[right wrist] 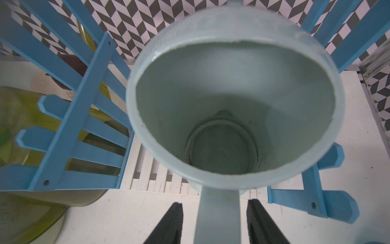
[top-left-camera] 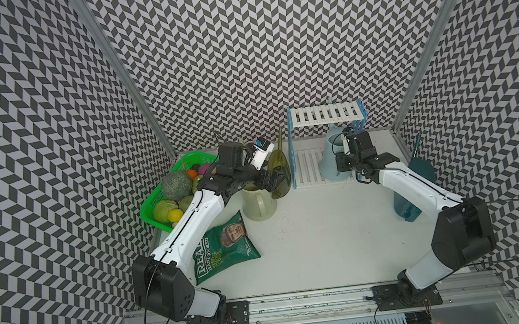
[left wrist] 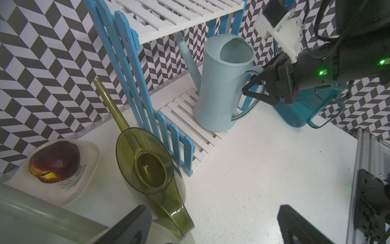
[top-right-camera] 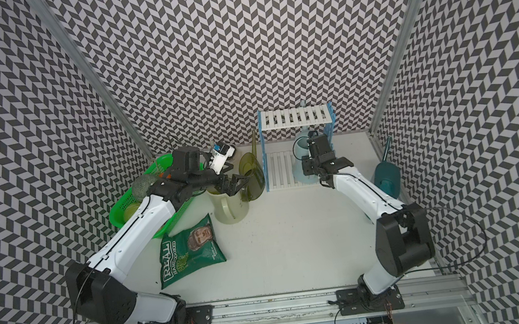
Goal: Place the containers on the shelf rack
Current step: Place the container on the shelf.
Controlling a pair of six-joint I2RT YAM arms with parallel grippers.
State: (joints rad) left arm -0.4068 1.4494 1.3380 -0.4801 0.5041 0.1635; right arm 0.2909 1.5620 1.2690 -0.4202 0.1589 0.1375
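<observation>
The pale blue container stands upright on the lower tier of the shelf rack. My right gripper is open, and its fingers stand on either side of that can's handle with a gap on each side. The olive-green container stands on the table against the rack's left side panel. The cream container is just in front of it. My left gripper hangs wide open over these two and holds nothing. The dark teal container stands at the far right, behind my right arm.
A green basket of fruit sits at the back left under my left arm. A green crisp bag lies in front of the cream can. A small cream dish with a red apple sits behind the olive can. Patterned walls close in three sides.
</observation>
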